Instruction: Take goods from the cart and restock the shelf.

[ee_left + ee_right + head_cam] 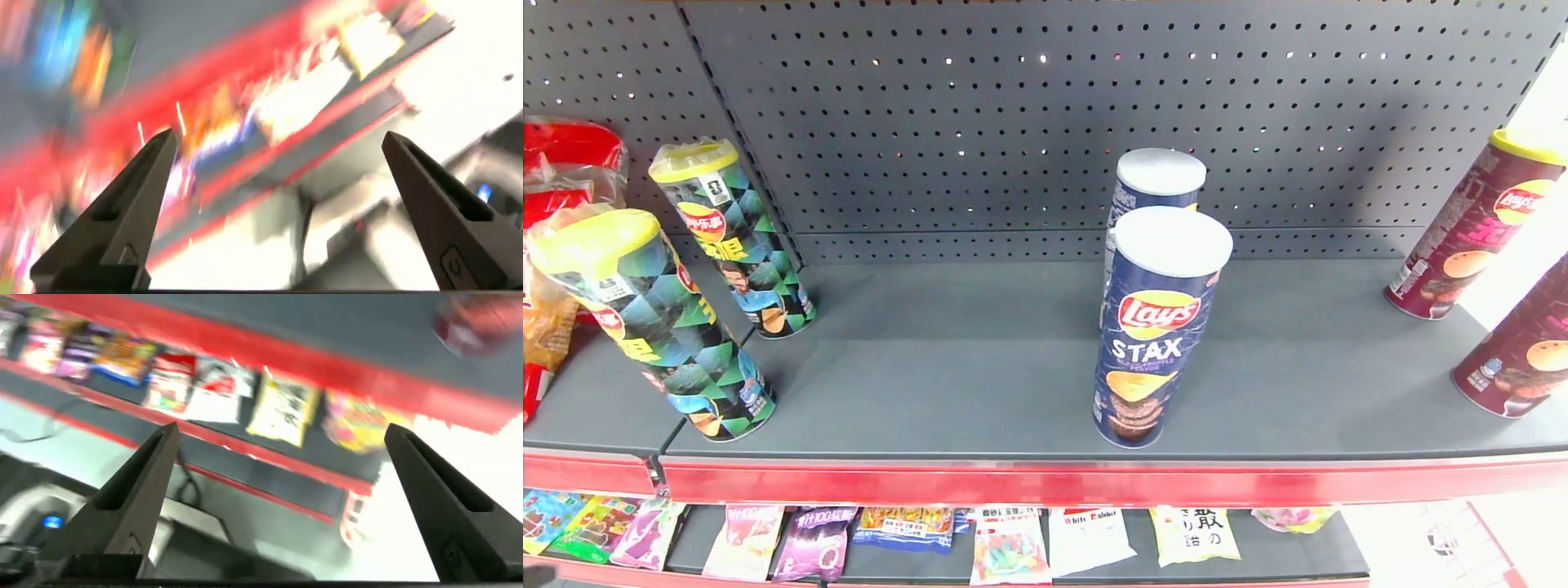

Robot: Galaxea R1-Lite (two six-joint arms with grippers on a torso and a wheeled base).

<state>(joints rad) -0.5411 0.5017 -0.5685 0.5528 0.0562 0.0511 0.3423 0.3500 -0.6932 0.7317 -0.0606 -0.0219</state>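
On the grey shelf (964, 384) two navy chip cans stand mid-shelf, one (1156, 327) in front of the other (1156, 192). Two green-patterned cans with yellow lids stand at the left, one near the front (654, 322) and one behind (735, 237). Two maroon cans (1474, 224) (1523, 347) stand at the right edge. My left gripper (278, 143) is open with nothing between its fingers, facing the blurred red shelf edges. My right gripper (282, 433) is open and empty too, below the red shelf edge (343, 367), with snack bags (282, 408) lying on the lower shelf beyond it.
A lower shelf holds a row of snack bags (1009, 543). Red and clear bags (556, 188) crowd the far left of the shelf. A perforated grey back panel (1029, 122) closes the rear. Open shelf space lies between the green cans and the navy cans.
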